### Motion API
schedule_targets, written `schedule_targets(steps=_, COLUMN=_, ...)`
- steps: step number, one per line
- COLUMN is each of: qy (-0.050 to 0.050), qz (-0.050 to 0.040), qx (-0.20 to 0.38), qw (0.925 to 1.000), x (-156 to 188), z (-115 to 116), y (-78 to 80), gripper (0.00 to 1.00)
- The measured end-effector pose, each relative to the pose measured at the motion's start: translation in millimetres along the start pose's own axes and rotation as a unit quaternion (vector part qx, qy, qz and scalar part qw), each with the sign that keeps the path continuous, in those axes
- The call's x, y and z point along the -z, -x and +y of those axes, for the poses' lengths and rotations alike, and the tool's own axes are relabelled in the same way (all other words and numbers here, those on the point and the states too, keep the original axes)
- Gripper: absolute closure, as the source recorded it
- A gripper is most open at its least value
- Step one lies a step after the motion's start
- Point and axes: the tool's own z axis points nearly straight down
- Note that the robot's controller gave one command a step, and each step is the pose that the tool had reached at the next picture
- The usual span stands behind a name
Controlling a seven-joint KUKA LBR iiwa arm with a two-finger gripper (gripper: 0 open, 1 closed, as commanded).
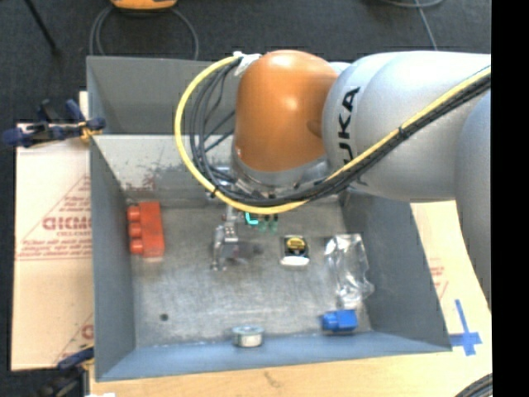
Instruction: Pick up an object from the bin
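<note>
At centre of bin (107, 263), gripper (225, 248) down near floor, btwn orange block (145, 228) & small white-black item (294, 251); grip state can't tell.

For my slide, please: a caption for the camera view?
Gripper in the grey bin, between an orange block and a clear bag.

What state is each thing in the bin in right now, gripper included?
Gripper: low over the floor of the grey metal bin, mid-bin.
Orange-red plastic block: lying flat, left side.
Small white-and-black thing with yellow patch: on the floor right of the Gripper, untouched.
Crumpled clear plastic wrapper: lying at right.
Small blue piece: by near wall, right.
Grey round disc: flat by near wall.
</note>
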Motion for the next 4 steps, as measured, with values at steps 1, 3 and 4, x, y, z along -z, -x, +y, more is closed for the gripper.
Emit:
schedule_targets(steps=1, qy=-0.002, qz=-0.0012, qx=0.063, qw=0.998, x=-69.6, z=-85.2, y=36.6, gripper=0.0)
schedule_targets(steps=3, qy=0.0, qz=-0.0043, qx=0.091, qw=0.9958, x=-144.5, z=-85.0, y=43.0, gripper=1.0)
schedule_targets(steps=4, qy=-0.002, qz=-0.0087, qx=0.234, qw=0.9722, x=83.1, z=-63.0, y=30.9, gripper=1.0)
